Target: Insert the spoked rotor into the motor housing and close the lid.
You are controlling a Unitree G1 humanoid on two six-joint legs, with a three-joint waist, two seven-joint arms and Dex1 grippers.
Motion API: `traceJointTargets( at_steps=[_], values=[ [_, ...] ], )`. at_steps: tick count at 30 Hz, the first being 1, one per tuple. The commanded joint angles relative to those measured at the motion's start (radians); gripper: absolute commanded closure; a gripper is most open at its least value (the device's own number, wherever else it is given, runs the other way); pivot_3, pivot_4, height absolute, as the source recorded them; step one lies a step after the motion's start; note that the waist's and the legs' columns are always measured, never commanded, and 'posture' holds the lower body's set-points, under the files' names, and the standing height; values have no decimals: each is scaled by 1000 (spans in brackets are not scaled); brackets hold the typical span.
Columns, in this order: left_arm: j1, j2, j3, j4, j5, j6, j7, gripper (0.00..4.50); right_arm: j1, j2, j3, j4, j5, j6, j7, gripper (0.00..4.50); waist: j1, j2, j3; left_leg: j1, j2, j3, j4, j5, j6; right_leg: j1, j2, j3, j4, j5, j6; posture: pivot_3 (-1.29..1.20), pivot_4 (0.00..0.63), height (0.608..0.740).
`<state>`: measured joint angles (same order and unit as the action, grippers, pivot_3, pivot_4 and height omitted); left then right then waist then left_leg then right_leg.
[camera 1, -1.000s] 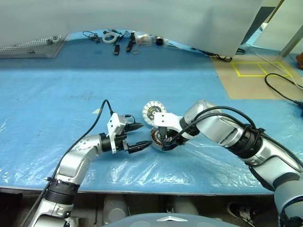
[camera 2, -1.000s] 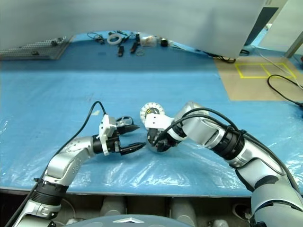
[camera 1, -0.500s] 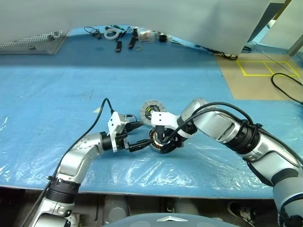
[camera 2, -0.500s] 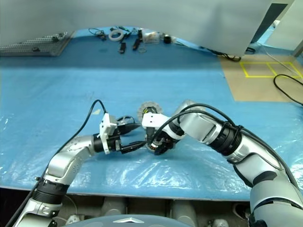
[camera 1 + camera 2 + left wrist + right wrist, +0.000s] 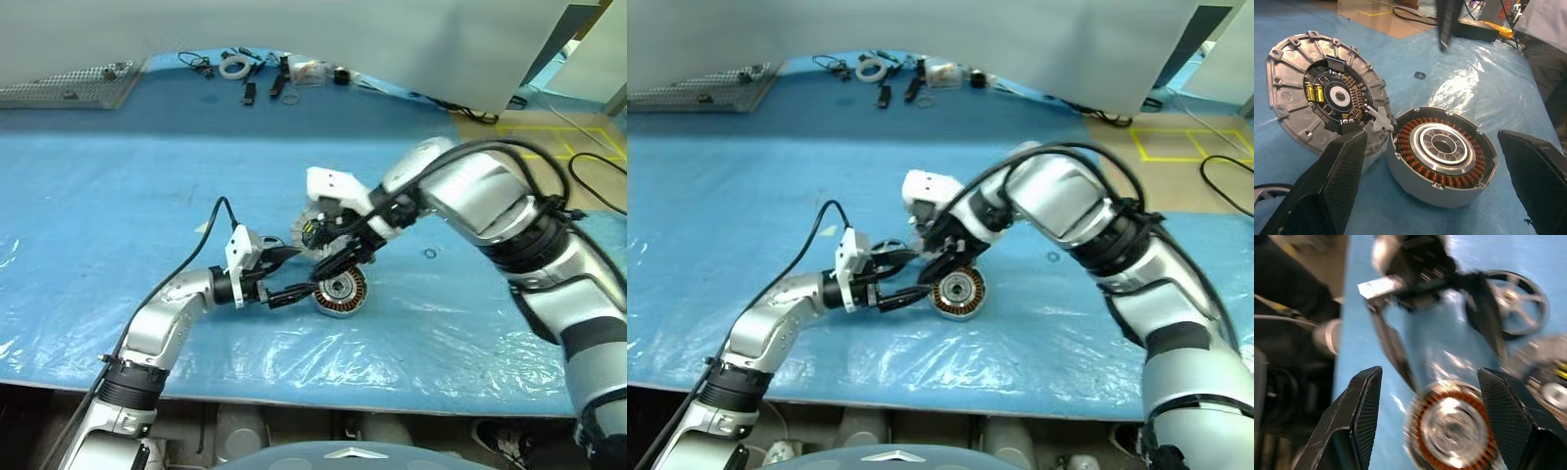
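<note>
Seemingly one motor housing (image 5: 1442, 156), one lid (image 5: 1327, 95)

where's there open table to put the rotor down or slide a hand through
Bare blue sheet runs wide between the left gripper and the tools at the far edge, and again right of the motor housing, apart from a small ring. It is crowded where housing, lid, spoked rotor and both grippers cluster.
</note>
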<state>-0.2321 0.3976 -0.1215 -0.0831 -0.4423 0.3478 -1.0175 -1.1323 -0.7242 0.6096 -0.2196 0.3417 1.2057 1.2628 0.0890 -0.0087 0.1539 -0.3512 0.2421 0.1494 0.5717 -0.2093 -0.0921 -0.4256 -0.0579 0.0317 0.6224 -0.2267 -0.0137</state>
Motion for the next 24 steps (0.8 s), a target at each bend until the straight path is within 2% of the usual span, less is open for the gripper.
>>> traceJointTargets(
  at_steps=[1,5,7,9,12,17,24],
  values=[
    [4,8,6,-57,-25,2,-9,0,99,-59,-155,-12,3,-101,-50,1207,4,0,0,0,0,0,0,0,0,0,0,0,0,0,0,0,150,740],
    [31,48,28,-115,-59,25,-32,0,267,-68,-393,-46,63,-77,-154,1207,4,0,0,0,0,0,0,0,0,0,0,1,1,0,0,0,150,740],
    [38,75,43,-132,-78,33,-47,0,412,-56,-543,-82,66,-120,-240,1207,5,0,0,0,0,0,0,0,0,-1,0,1,0,0,0,0,150,740],
    [37,96,48,-136,-84,27,-64,0,561,-25,-677,-128,82,-141,-309,1207,9,0,0,0,1,0,-1,0,0,0,0,1,0,0,0,0,150,740],
    [21,110,56,-121,-92,18,-79,0,709,58,-794,-182,86,-181,-423,1207,8,1,0,0,-1,0,-1,0,0,0,0,1,-1,0,0,0,150,740],
    [-18,102,50,-83,-78,-14,-99,0,839,188,-905,-174,96,-215,-570,1207,2,1,0,2,-1,1,0,0,0,0,0,0,-1,-2,-3,0,150,740],
    [-51,80,42,-10,-49,-48,-92,0,935,247,-873,-179,39,-364,-684,1207,1,2,0,3,-1,1,0,0,0,0,0,0,-1,-2,-3,0,150,740]
  ],
)
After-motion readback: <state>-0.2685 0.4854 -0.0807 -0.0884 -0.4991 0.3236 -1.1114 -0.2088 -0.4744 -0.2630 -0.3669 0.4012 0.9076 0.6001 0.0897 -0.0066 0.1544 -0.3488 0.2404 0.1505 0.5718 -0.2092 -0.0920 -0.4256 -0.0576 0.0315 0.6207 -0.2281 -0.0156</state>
